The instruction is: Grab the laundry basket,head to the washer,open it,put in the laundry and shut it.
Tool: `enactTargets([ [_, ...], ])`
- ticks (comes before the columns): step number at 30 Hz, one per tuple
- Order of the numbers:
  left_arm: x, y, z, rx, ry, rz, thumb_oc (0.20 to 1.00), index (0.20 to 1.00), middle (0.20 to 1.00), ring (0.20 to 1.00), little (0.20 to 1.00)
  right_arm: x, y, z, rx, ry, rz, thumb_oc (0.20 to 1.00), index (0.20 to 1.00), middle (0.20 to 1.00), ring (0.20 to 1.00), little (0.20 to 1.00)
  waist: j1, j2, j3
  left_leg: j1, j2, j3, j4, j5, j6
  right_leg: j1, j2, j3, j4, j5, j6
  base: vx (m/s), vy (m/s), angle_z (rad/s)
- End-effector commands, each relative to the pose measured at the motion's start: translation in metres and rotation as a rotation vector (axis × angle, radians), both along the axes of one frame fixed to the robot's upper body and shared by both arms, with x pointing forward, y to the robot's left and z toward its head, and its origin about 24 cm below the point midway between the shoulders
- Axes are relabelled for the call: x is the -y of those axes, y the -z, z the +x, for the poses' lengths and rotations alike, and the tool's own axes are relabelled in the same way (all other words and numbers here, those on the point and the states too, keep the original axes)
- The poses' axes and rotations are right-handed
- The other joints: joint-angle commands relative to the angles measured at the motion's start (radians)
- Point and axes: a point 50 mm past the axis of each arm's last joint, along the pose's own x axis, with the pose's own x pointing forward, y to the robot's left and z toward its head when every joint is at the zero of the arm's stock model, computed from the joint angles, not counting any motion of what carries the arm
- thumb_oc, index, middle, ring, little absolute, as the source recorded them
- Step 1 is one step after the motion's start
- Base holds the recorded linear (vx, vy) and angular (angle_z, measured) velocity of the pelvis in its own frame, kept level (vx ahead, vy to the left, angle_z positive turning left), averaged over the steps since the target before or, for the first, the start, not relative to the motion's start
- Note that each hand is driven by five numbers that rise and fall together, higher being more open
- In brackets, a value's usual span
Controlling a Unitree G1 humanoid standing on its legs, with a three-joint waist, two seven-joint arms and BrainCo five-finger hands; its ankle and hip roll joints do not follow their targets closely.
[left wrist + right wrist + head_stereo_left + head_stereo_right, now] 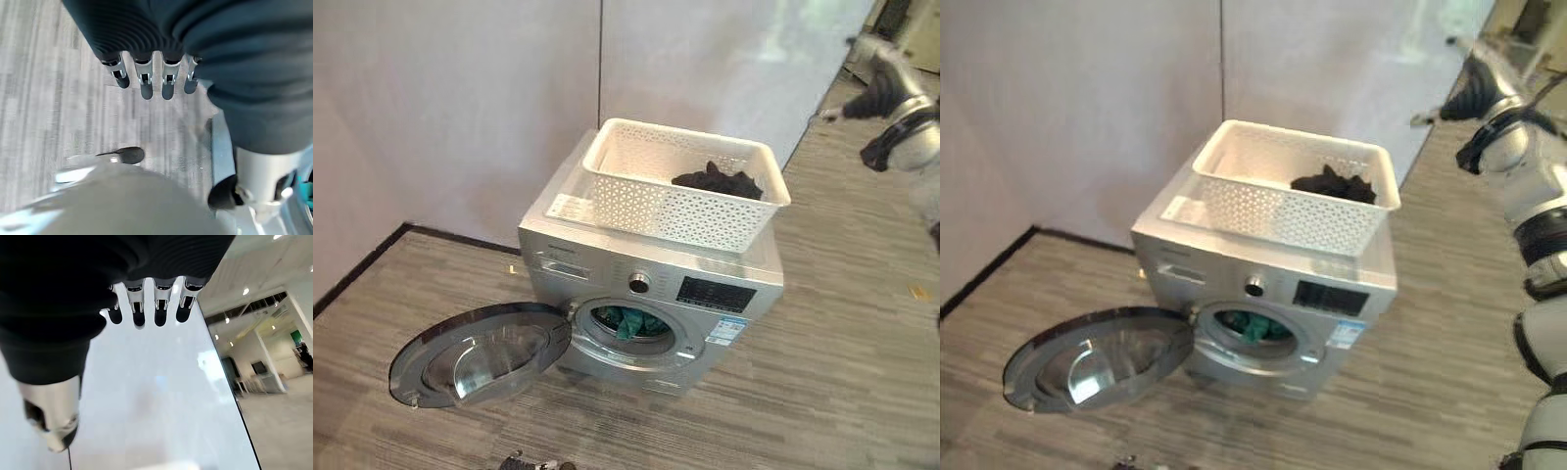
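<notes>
A silver front-loading washer (651,284) stands by the white wall with its round door (480,352) swung wide open to the left, low over the floor. Green cloth (631,321) lies inside the drum. On the washer's top sits the white perforated laundry basket (680,181), holding a dark garment (720,181) at its right end. My right hand (1479,70) is raised high at the right, well away from the basket, its fingers (146,308) relaxed and holding nothing. My left hand (146,81) hangs low over the floor near the door, fingers relaxed and empty.
White panel walls (460,108) close off the back and left, meeting in a corner behind the washer. Grey striped carpet (842,323) stretches around the machine, with room to its right. A small scrap (920,292) lies on the floor at the far right.
</notes>
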Motion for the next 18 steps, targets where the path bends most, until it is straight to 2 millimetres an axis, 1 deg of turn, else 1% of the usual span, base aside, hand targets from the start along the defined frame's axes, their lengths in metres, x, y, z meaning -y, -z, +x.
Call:
enactTargets([
  [1,-0.013,-0.005,0.014,0.028,-0.007,0.021,1.000,1.000,1.000,1.000,1.000,0.017,-0.050,-0.009,0.053,0.088,-0.049,1.000,1.000,1.000,1.000,1.000,0.038,-0.025,0.069,0.043,-0.012,-0.004,0.006,-0.093,0.014,0.053,-0.012,-0.018,0.065,-0.077,0.038,0.06,-0.021,0.30],
  [2,-0.018,-0.006,0.012,0.028,-0.030,0.023,1.000,1.000,1.000,1.000,1.000,0.021,-0.047,-0.009,0.012,0.109,-0.059,1.000,1.000,1.000,1.000,1.000,0.045,-0.033,0.078,0.031,-0.012,-0.011,0.006,-0.088,0.013,0.047,-0.010,-0.026,0.069,-0.079,0.036,0.02,-0.013,0.23],
  [4,-0.019,-0.006,0.011,0.024,-0.036,0.022,1.000,1.000,1.000,1.000,1.000,0.024,-0.048,-0.010,-0.001,0.126,-0.058,1.000,1.000,1.000,1.000,1.000,0.048,-0.036,0.081,0.022,-0.012,-0.013,0.006,-0.086,0.011,0.043,-0.009,-0.029,0.068,-0.078,0.036,0.01,-0.014,0.19],
  [5,-0.020,-0.006,0.009,0.021,-0.042,0.022,1.000,1.000,1.000,1.000,1.000,0.029,-0.046,-0.011,-0.015,0.154,-0.058,1.000,1.000,1.000,1.000,1.000,0.053,-0.041,0.090,0.009,-0.012,-0.017,0.006,-0.081,0.010,0.037,-0.007,-0.036,0.066,-0.078,0.035,0.00,-0.010,0.13],
  [10,-0.025,-0.008,0.011,0.043,-0.081,0.029,1.000,1.000,1.000,1.000,1.000,0.034,-0.040,-0.011,-0.025,0.177,-0.030,1.000,1.000,1.000,1.000,1.000,0.064,-0.044,0.103,-0.011,-0.012,-0.021,0.006,-0.078,0.010,0.026,-0.004,-0.043,0.057,-0.076,0.035,0.00,-0.002,-0.01],
  [11,-0.025,-0.009,0.013,0.058,-0.090,0.027,1.000,1.000,1.000,1.000,1.000,0.035,-0.037,-0.011,-0.036,0.177,-0.017,1.000,1.000,1.000,1.000,1.000,0.070,-0.045,0.104,-0.019,-0.015,-0.021,0.006,-0.078,0.010,0.023,-0.003,-0.044,0.049,-0.074,0.036,0.01,-0.005,-0.04],
  [16,-0.022,-0.010,0.018,0.083,-0.078,0.015,1.000,1.000,1.000,1.000,1.000,0.033,-0.033,-0.009,-0.051,0.171,0.016,1.000,1.000,1.000,1.000,1.000,0.080,-0.047,0.106,-0.023,-0.018,-0.027,0.006,-0.078,0.011,0.027,-0.003,-0.050,0.040,-0.072,0.037,0.00,0.000,0.00],
  [17,-0.022,-0.010,0.018,0.083,-0.078,0.015,1.000,1.000,1.000,1.000,1.000,0.033,-0.033,-0.009,-0.051,0.171,0.016,1.000,1.000,1.000,1.000,1.000,0.080,-0.047,0.106,-0.023,-0.018,-0.027,0.006,-0.078,0.011,0.027,-0.003,-0.050,0.040,-0.072,0.037,0.03,0.002,0.02],
  [18,-0.020,-0.010,0.022,0.097,-0.068,0.007,1.000,1.000,1.000,1.000,1.000,0.030,-0.031,-0.007,-0.079,0.169,-0.009,1.000,1.000,1.000,1.000,1.000,0.089,-0.053,0.110,-0.027,-0.021,-0.033,0.006,-0.077,0.011,0.030,-0.002,-0.058,0.035,-0.073,0.037,0.00,0.000,0.00],
])
